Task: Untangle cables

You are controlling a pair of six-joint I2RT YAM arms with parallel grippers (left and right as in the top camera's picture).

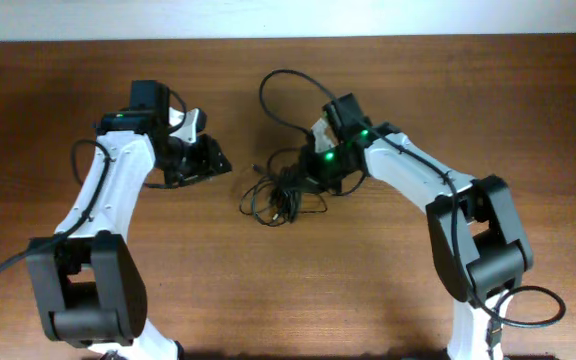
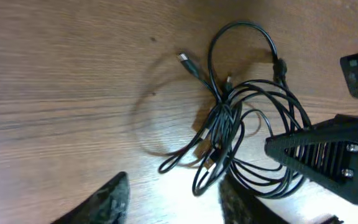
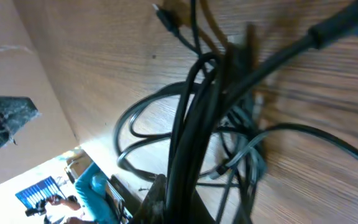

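- The table point(image 1: 488, 90) was plain brown wood, and both of your arms reached in toward its middle.
- Your right arm point(image 1: 418, 175) came in from the right with its wrist low over the heap. Your left arm point(image 1: 108, 190) stood off to the heap's left.
- The cables point(image 1: 280, 198) lay in one knotted heap near the table's middle. One wide loop was thrown out toward the far edge, and many strands crossed at a tight waist. No cord lay separate, so I judged you were at the first step: a hold taken, nothing yet pulled free.
- Your right claw point(image 1: 308, 172) was pressed together on a bunch of strands at the heap's right side. The right wrist view showed several cords running together straight down into its fingers point(image 3: 160, 202). I could not tell how many it pinched.
- Your left claw point(image 2: 173, 208) was spread with nothing between its fingers. It faced the heap from the left and touched none of it.
- A silver-tipped plug point(image 2: 185, 59) lay free on the wood at the heap's edge, nearer your left claw.
- The next move, as I judged it, called for your left claw to take that one end or a single outer strand. It would then draw slowly away from the right hold. Taking a bunch would likely drag the whole heap and tighten the waist.
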